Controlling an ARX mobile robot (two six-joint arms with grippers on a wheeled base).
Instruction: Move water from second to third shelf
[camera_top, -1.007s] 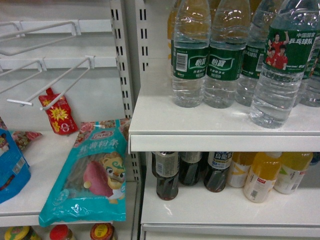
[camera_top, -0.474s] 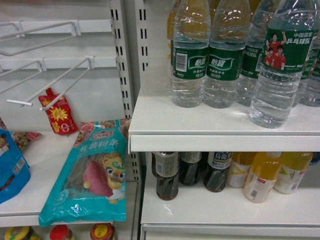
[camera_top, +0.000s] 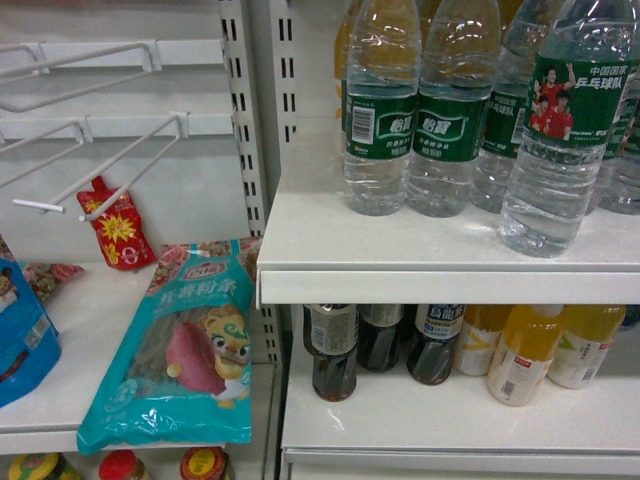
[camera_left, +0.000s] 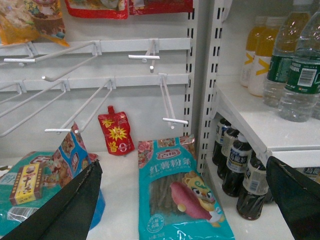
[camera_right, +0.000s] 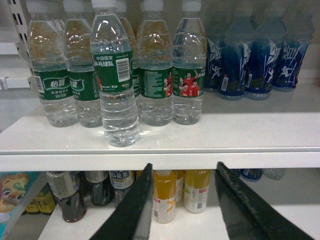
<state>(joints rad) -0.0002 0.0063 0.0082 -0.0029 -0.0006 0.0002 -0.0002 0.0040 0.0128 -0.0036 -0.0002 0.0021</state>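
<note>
One water bottle (camera_top: 560, 140) (camera_right: 116, 85), clear and ribbed with a green label, stands alone near the front edge of the upper shelf (camera_top: 440, 285). It is ahead of a row of similar water bottles (camera_top: 415, 110) (camera_right: 160, 75). My right gripper (camera_right: 183, 166) is open and empty, below the shelf edge and to the right of that front bottle, facing the lower shelf (camera_right: 280, 220). My left gripper (camera_left: 182, 165) is open wide and empty, in front of the left bay. Neither gripper shows in the head view.
On the lower shelf stand dark bottles (camera_top: 334, 350) and orange and yellow drinks (camera_top: 525, 350). Blue-labelled bottles (camera_right: 255, 55) fill the upper shelf's right side. The left bay holds a teal noodle packet (camera_top: 185, 350), a red pouch (camera_top: 118, 225) and protruding wire hooks (camera_top: 110, 170).
</note>
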